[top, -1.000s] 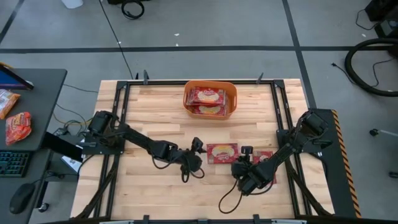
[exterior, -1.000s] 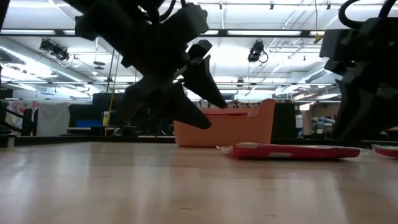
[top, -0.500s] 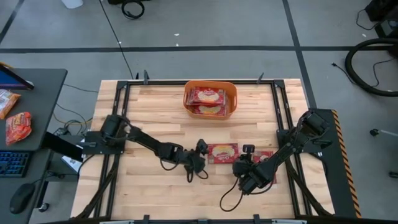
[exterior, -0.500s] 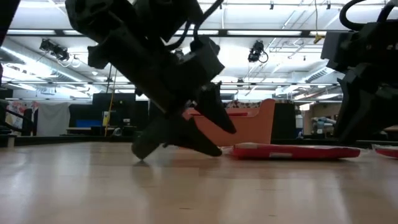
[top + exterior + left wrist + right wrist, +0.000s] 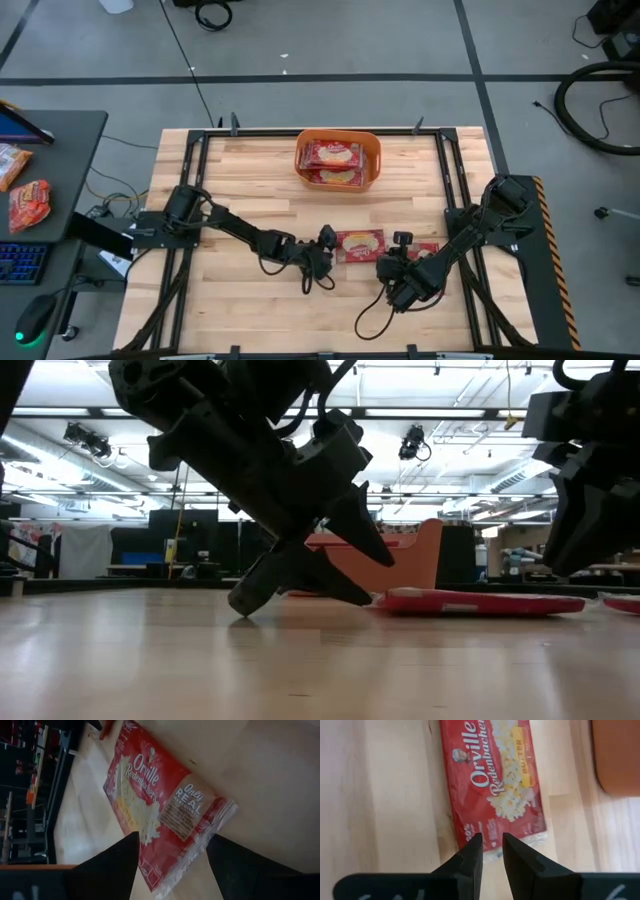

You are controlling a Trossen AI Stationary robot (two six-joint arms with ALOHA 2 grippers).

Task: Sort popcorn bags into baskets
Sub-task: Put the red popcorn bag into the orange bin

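One red popcorn bag point(image 5: 358, 244) lies flat on the table's middle. My left gripper point(image 5: 331, 248) is low at its left end. It is open, with one finger on each side of that end point(image 5: 172, 865). My right gripper point(image 5: 393, 250) hovers over the bag's right end point(image 5: 492, 840), clear of the table in the low view point(image 5: 585, 550), with only a narrow gap between its fingers. A second bag point(image 5: 428, 250) lies flat partly under my right arm. The orange tub point(image 5: 338, 160) at the far middle holds two bags. My left gripper stands with its open fingers point(image 5: 107, 867) level on either side of the bag's left end point(image 5: 165, 870), coming from the table's left. Whether either finger touches the bag, I cannot tell.
Black frame rails point(image 5: 195, 200) run along the table's left and right sides. A side table point(image 5: 40, 190) to the left carries more packets and a keyboard. Bare wood lies between the tub and the bags and along the near edge.
My left gripper has moved down and toward the table's right. Its open fingers now stand around the middle bag's left end, where before they were short of it. The middle bag has shifted slightly toward the table's right; the other bags have stayed where they were.
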